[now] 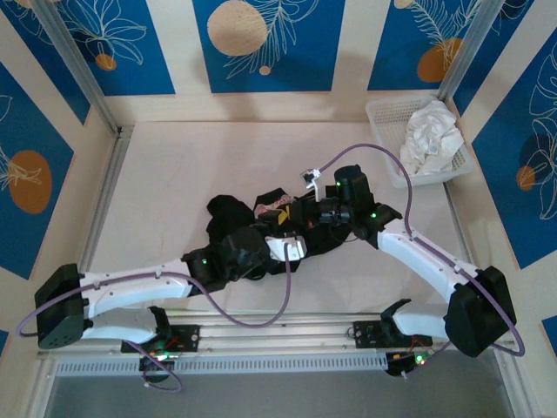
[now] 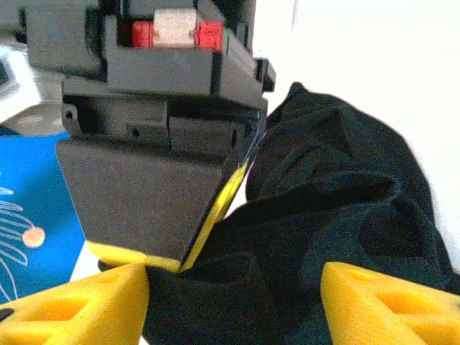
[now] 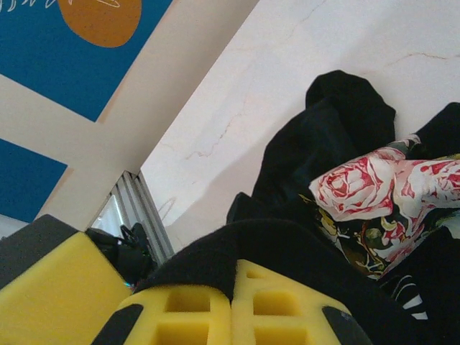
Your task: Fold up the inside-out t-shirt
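Black cloth, the shirt (image 1: 228, 213), lies crumpled near the middle of the pale table (image 1: 191, 165). Both arms meet over its 3 o'clock half. The left arm (image 1: 139, 292) reaches in from 8 o'clock and the right arm (image 1: 426, 252) from 4 o'clock.

At the left wrist, the left claw (image 2: 233, 309) has its yellow fingers (image 2: 79, 302) standing apart at the bottom of the view. Bunched shirt fills the gap between them. I cannot tell whether they press on the cloth. The dark body of the right claw (image 3: 231, 309) hangs at 11 o'clock from that gap. A thin yellow edge of it runs down into the cloth.

At the right wrist, the right claw's yellow pads (image 3: 187, 316) are together. A fold of the shirt is clamped at their tips and drapes over the top of them. At 2 o'clock from the pads a rose print (image 3: 374, 190) in pink, red and white shows on the shirt. More black folds are heaped beyond it at 12 o'clock.

From above, a white basket (image 1: 383, 113) sits at 2 o'clock from the shirt, well apart from it, in the table's far corner. A crumpled white cloth (image 1: 431, 135) lies in it.
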